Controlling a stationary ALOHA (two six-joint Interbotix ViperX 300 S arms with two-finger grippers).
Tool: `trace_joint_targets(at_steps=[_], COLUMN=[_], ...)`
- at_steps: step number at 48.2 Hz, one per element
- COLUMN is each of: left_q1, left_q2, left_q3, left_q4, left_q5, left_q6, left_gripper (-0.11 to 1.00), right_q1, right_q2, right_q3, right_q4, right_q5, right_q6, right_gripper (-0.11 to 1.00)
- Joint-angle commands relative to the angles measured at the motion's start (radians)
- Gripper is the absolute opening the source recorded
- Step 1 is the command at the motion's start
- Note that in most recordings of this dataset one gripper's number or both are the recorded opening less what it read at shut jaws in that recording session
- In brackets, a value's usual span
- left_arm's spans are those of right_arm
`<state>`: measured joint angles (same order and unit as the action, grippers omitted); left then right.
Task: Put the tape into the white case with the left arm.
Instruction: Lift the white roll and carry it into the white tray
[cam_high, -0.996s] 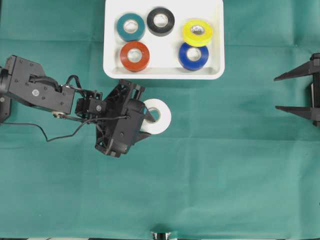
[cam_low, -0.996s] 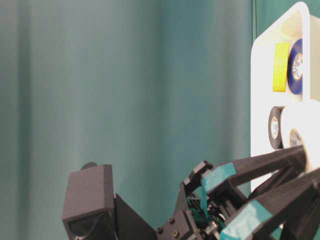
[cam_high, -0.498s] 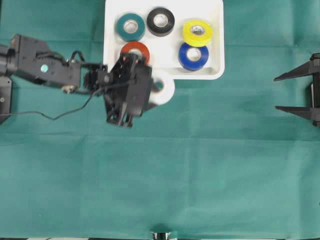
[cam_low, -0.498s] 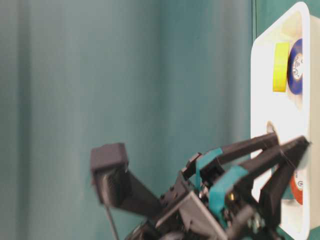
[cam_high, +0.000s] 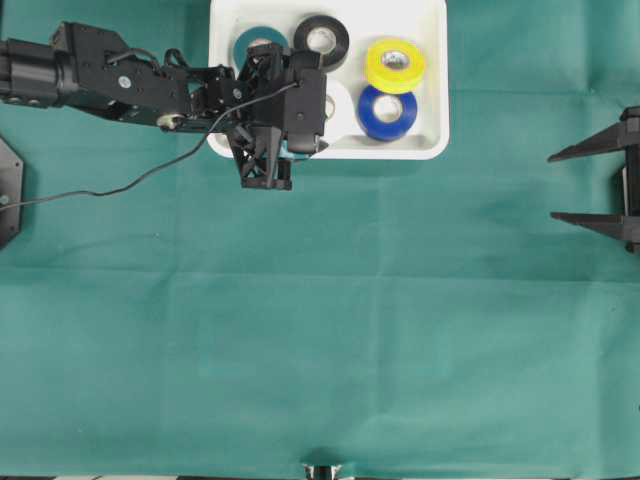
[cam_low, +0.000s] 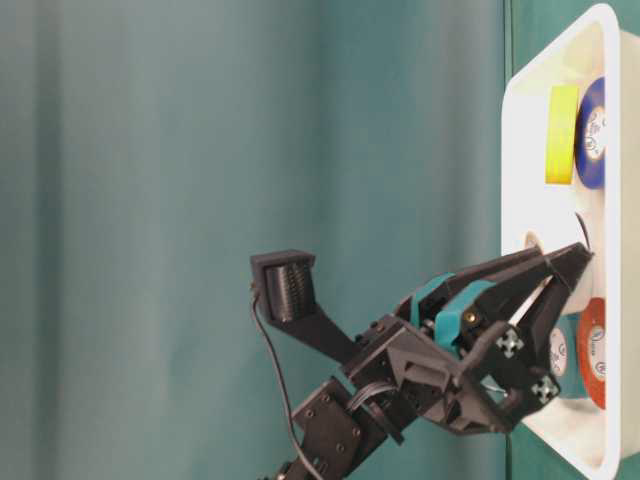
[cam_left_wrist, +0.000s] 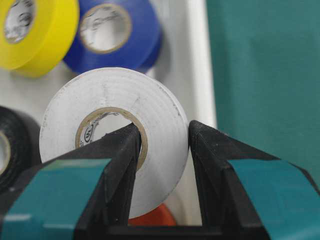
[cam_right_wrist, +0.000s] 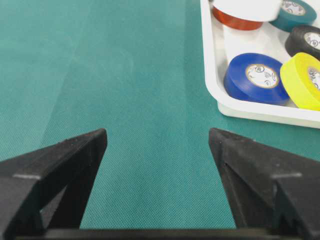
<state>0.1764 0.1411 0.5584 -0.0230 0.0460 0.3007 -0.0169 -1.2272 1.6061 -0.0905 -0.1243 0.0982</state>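
The white tape (cam_left_wrist: 150, 110) hangs in my left gripper (cam_left_wrist: 162, 132), which is shut on it, one teal-striped finger through the core and the other against the outer rim. In the overhead view the left gripper (cam_high: 322, 105) reaches over the white case (cam_high: 430, 150), and only a sliver of the white tape (cam_high: 331, 103) shows past it. The roll hangs over the case interior, just above the red roll (cam_left_wrist: 155, 217). My right gripper (cam_high: 553, 186) stands open at the right edge, far from the case, with nothing between its fingers.
Inside the case lie a blue roll (cam_high: 387, 111), a yellow roll (cam_high: 395, 64), a black roll (cam_high: 322, 40) and a teal roll (cam_high: 258, 44), with the red one mostly hidden under the arm. Green cloth (cam_high: 320, 330) covers the table.
The left arm has carried the white tape from in front of the case over the rim. The right arm has not moved.
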Motion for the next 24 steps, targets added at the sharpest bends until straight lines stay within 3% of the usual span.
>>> trace_joint_targets(at_steps=[1, 24], left_q1=[0.005, 0.006], left_q2=[-0.011, -0.014], left_q3=[-0.026, -0.032], left_q4=[0.002, 0.002], left_q5=[-0.005, -0.005], left_q6=[0.003, -0.005], left_gripper=[0.30, 0.30], right_q1=[0.000, 0.000], right_q2=[0.006, 0.006], right_q3=[-0.011, -0.011], right_q4=[0.000, 0.000], right_q5=[-0.011, -0.011], right_q6=[0.002, 0.002], right_gripper=[0.86, 0.86])
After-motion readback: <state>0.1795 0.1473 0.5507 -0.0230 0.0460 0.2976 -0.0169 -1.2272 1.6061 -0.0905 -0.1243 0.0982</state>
